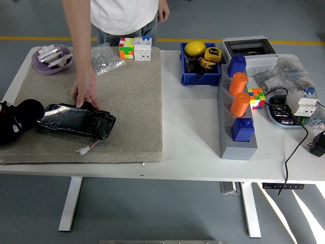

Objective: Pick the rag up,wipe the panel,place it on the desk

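A glossy black panel [76, 121] lies on a tan felt mat [129, 96] at the table's front left. My left hand [10, 127] comes in from the left edge, curled around a black rag [28, 111]. Hand and rag are both black and hard to tell apart. The bunched rag touches the panel's left end. A person at the far side rests a hand [85, 96] on the panel's far edge, holding it down. A small white connector [84, 149] sticks out on a wire at the panel's front.
On the mat's far side are a purple dish [51, 65] with metal parts, a bag of screws [105, 58] and cube puzzles [135, 48]. To the right stand a blue bin [187, 71], a grey rack [237, 147] with orange and blue cylinders, an electrical box [249, 48] and cables.
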